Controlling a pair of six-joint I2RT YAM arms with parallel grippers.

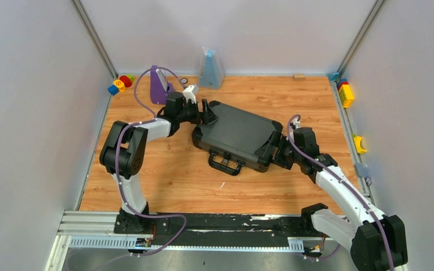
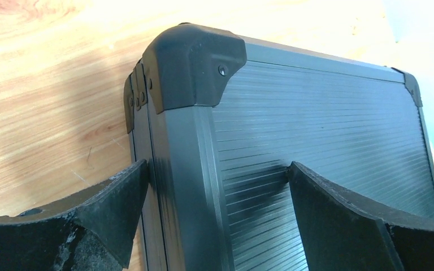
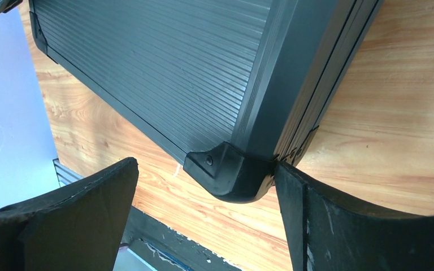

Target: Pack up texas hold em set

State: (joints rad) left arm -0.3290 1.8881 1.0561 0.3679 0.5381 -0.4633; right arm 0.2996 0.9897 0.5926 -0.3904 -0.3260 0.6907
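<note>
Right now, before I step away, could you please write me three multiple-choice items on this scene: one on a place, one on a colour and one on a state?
1. Which way does the handle of the briefcase point?
A) toward the back wall
B) toward the near edge of the table
C) straight up

2. What colour is the stand at the far left of the table?
A) green
B) orange
C) purple

3. What state is the briefcase in?
A) closed, lying flat
B) open, lid raised
C) standing on end

Answers:
1 B, in the top view the handle sticks out on the side nearest the arms.
2 C, the top view shows it plainly purple.
3 A, both wrist views show lid and base meeting at the corners.
</note>
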